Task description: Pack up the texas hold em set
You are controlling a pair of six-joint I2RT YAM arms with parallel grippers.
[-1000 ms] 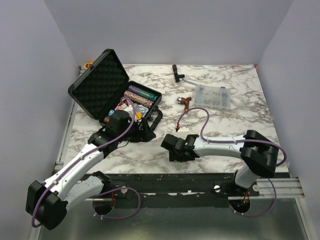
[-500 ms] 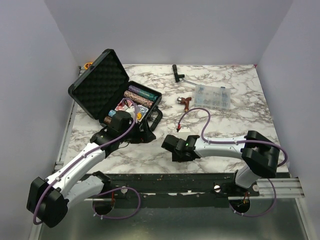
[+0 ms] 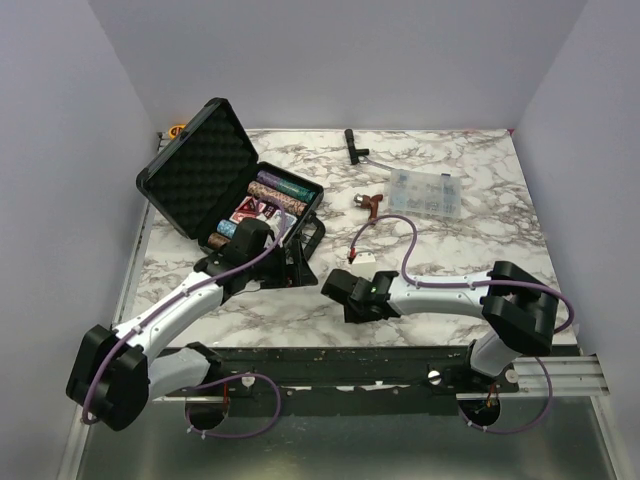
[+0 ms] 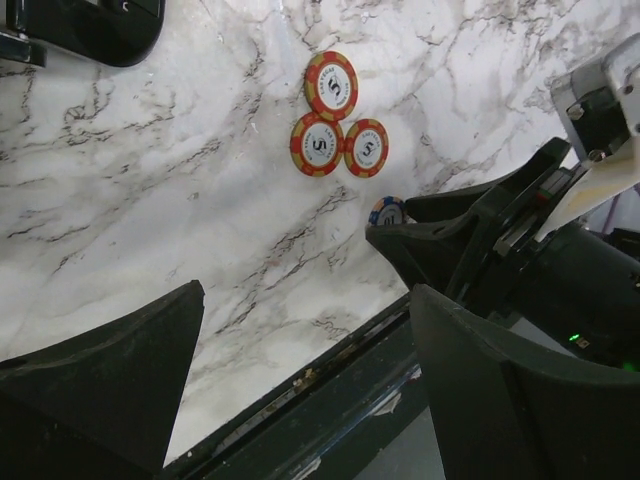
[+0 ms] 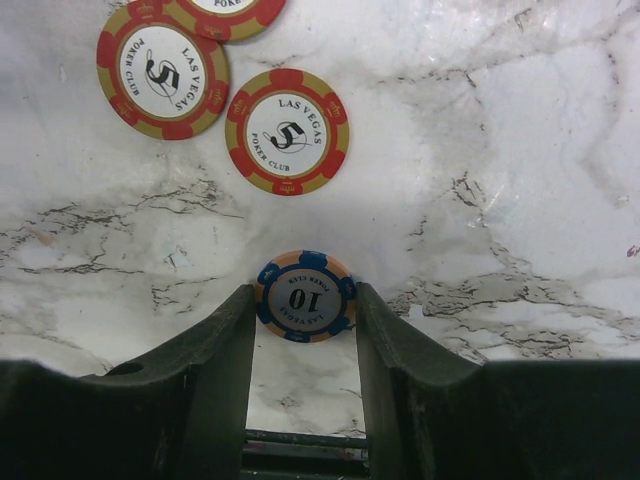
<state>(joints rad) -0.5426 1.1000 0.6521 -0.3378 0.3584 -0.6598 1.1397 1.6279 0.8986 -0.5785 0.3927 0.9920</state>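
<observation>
The black briefcase (image 3: 200,170) stands open at the back left, its egg-crate foam lid up and rows of multicoloured chips (image 3: 268,200) in its tray. My right gripper (image 5: 304,312) is shut on a blue and orange "10" chip (image 5: 305,290) held flat at its fingertips, low over the marble. Three red "5" chips (image 4: 317,143) lie loose just beyond it; two of them show whole in the right wrist view (image 5: 287,131). My left gripper (image 4: 300,385) is open and empty near the table's front edge, facing the right gripper (image 3: 340,290). The card deck is in the briefcase's tray.
A clear compartment box (image 3: 425,192) lies at the back right, with a black tool (image 3: 353,145) and a reddish-brown tool (image 3: 370,203) near it. The table's front edge and dark rail (image 4: 330,400) lie under the left gripper.
The left arm has swung right and a little back, now covering the case's front corner. The right gripper has hardly moved.
</observation>
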